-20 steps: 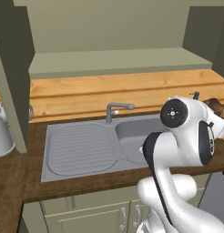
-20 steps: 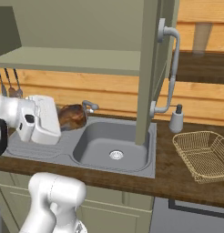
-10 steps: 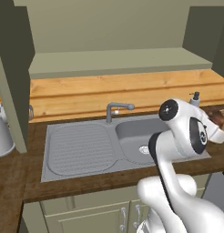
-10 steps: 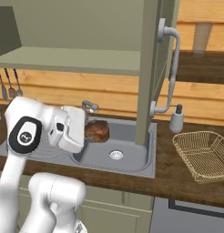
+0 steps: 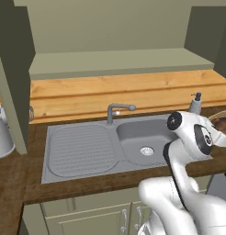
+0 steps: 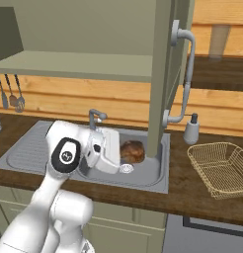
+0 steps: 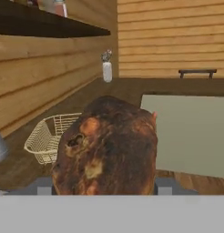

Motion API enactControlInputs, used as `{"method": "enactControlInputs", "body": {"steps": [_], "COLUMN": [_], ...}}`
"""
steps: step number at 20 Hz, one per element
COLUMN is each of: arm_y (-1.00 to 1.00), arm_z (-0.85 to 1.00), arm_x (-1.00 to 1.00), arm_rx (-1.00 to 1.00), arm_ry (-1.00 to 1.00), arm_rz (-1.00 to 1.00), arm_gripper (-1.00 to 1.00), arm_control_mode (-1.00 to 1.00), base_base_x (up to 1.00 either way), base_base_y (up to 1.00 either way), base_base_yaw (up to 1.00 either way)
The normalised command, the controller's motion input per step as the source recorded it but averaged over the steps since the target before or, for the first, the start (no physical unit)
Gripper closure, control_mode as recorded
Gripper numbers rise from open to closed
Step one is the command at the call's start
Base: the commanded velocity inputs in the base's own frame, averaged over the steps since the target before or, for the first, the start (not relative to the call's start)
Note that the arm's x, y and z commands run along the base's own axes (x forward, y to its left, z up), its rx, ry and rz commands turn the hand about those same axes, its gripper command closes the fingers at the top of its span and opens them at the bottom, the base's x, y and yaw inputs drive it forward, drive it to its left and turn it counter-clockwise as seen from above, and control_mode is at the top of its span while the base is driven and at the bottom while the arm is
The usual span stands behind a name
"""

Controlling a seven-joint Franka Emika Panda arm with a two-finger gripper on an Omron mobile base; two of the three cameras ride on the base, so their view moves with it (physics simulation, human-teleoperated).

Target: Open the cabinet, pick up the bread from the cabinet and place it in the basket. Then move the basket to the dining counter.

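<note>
- Hand (image 6: 124, 153) clamped on bread (image 6: 132, 151); I see the dark-brown lump stuck out of its front, held above the sink (image 6: 143, 173) bowl, off the table (image 6: 192, 192).
- Hand cam: bread (image 7: 107, 148) fills centre, seated betw. the two dark fingertips (image 7: 43, 185).
- Left base cam: bread (image 5: 222, 124) at far R edge, past the arm's white wrist.
- Basket (image 6: 221, 168) sits on table R of sink, well apart from bread; nothing in it. Hand cam has basket (image 7: 48, 136) beyond and to L of bread.
- Cabinet (image 6: 160, 74) door swung open, its edge hangs just beside bread; bar handle (image 6: 185, 74) faces R. Shelf (image 5: 119, 62) bare.
- Soap bottle (image 6: 191, 129) betw. sink and basket, at the wall.
- Tap (image 5: 117, 111) behind sink, upright.
</note>
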Motion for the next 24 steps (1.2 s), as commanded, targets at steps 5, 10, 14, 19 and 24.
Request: {"method": "enactControlInputs", "body": {"steps": [5,10,14,19,24], "arm_y": [-0.21,-0.53,-0.43,-0.19,-0.56], "arm_z": [-0.23,0.00,0.00,-0.11,0.00], "arm_x": [0.58,0.41,0.31,0.50,0.27], "arm_rx": [-0.19,-0.01,0.01,0.08,0.12], "arm_ry": [0.00,0.06,0.10,0.04,0.01], "arm_rz": [0.00,-0.01,-0.05,-0.05,-0.05], "arm_gripper": [1.00,1.00,1.00,1.00,1.00], "arm_control_mode": [-1.00,-1.00,-1.00,-1.00,-1.00], "base_base_x": [0.00,0.00,0.00,0.00,0.00], "base_base_y": [0.00,0.00,0.00,0.00,0.00], "base_base_yaw": [0.00,0.00,0.00,0.00,0.00]}}
